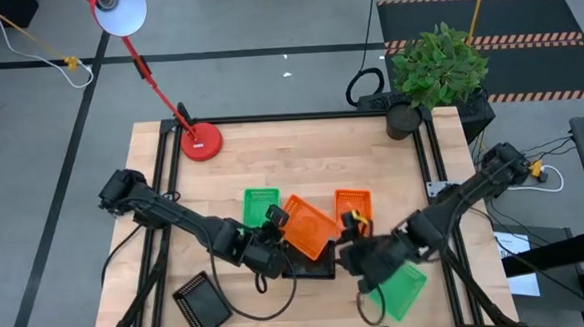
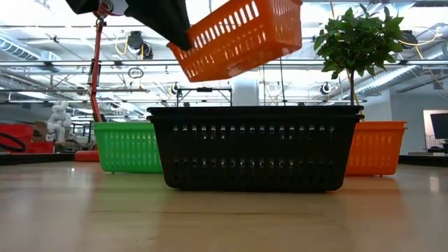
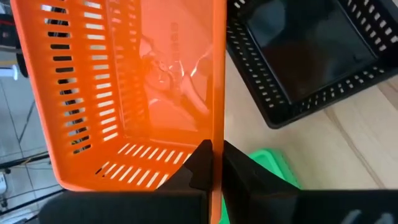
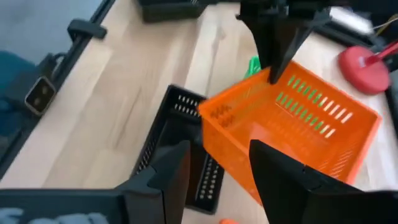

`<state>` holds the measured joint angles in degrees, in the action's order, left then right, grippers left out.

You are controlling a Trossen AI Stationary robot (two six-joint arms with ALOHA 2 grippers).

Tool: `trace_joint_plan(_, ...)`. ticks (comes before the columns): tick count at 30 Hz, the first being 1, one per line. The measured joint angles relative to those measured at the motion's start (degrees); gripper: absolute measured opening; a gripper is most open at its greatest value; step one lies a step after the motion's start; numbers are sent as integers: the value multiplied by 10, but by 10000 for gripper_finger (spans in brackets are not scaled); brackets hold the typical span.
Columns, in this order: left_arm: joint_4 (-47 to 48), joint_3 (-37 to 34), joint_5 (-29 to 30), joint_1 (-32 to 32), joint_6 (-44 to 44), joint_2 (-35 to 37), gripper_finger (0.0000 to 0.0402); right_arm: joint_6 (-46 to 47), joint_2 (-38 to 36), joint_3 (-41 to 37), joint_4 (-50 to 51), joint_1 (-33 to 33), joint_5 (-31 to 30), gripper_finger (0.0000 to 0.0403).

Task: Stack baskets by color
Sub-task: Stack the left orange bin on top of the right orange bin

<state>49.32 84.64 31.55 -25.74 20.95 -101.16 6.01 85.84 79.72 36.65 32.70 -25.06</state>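
My left gripper (image 1: 272,227) is shut on an orange basket (image 1: 310,228), which hangs tilted over a black basket (image 2: 255,147) near the table's middle front. My right gripper (image 4: 217,180) stands open just to the right of it, its fingers beside the lifted basket's near corner with nothing between them. A green basket (image 1: 261,205) and a second orange basket (image 1: 352,205) rest on their bottoms behind. Another black basket (image 1: 201,300) lies at the near left. A green one (image 1: 404,290) lies at the near right, partly under my right arm. My left gripper pinches one side wall of the orange basket at its rim (image 3: 216,134), one finger inside the basket and one outside. The fingers come slanting down from the table's left. The basket is lifted clear and tilted, its open top (image 4: 311,106) facing up and toward that gripper.
A red round lamp base (image 1: 201,141) stands at the far left of the table and a black plant pot (image 1: 402,123) at the far right corner. Bare wood shows along the far half and at the near left beside the black basket.
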Motion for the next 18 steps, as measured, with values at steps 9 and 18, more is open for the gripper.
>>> trace_joint_plan(9, 1, 0, 6, -10, 0, 0, 22, -113, 3, 6, 20, -61, 89, 160)
trace_joint_plan(18, 1, 0, 43, -4, 28, 0, 8, -165, 19, 5, 34, -83, 103, 146)
